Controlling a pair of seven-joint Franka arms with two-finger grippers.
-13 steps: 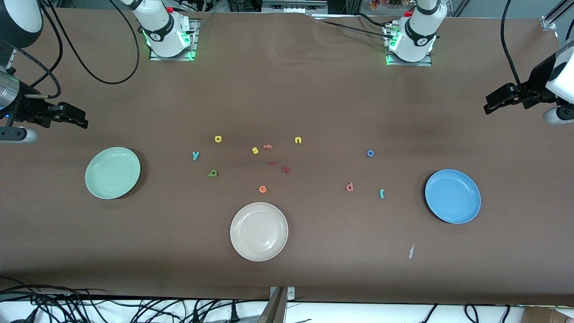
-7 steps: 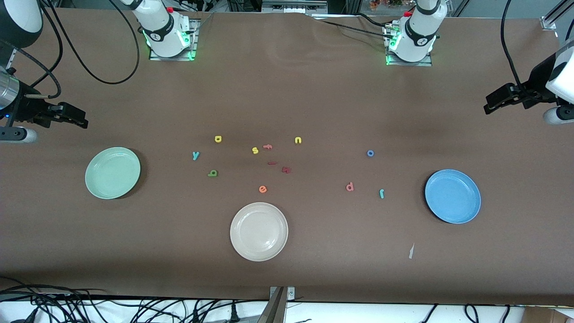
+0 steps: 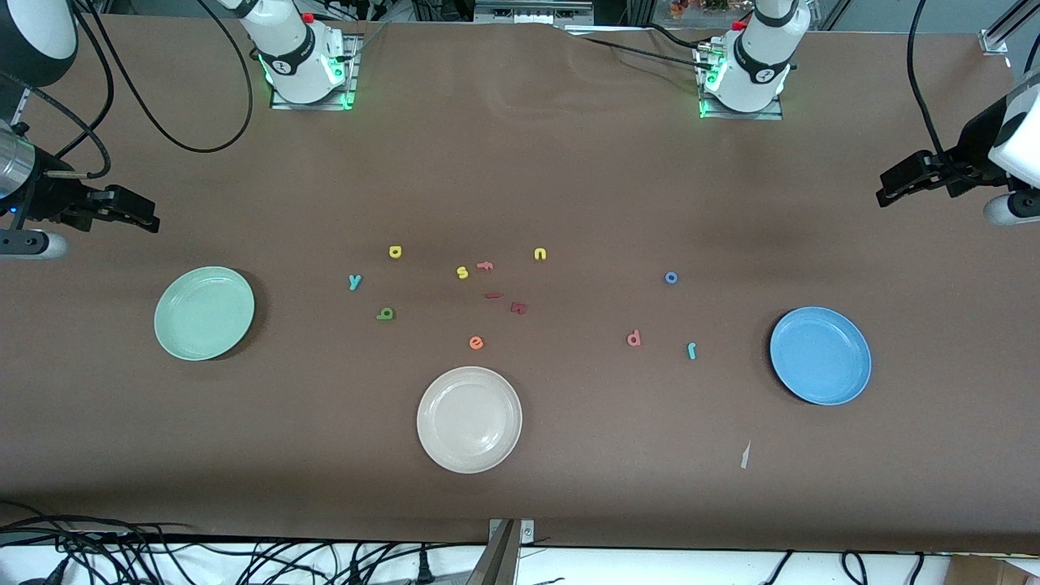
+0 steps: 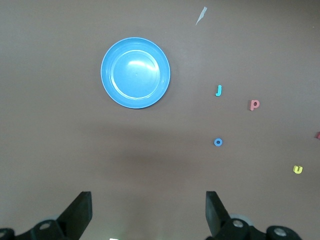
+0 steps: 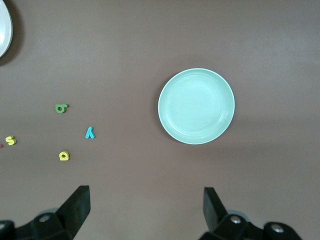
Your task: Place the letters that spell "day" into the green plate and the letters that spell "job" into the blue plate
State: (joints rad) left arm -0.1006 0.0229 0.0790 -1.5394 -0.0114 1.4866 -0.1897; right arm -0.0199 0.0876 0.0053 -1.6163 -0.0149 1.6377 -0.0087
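counter: same as a second ago, nothing's moved
plates: green plate and blue plate both bare
tools: left tool over the counter near the blue plate, right tool near the green one, both spread wide, just waiting
letters: d, a, y near the green plate; j, o, b near the blue, so sorting hasn't kicked off

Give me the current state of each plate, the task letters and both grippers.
green plate: empty, at the right arm's end.
blue plate: empty, at the left arm's end.
cream plate: empty.
yellow rounded letter, teal y, dark green letter: loose on the table.
blue o, pink letter, teal j: loose on the table.
left gripper: open, empty, waiting.
right gripper: open, empty, waiting.
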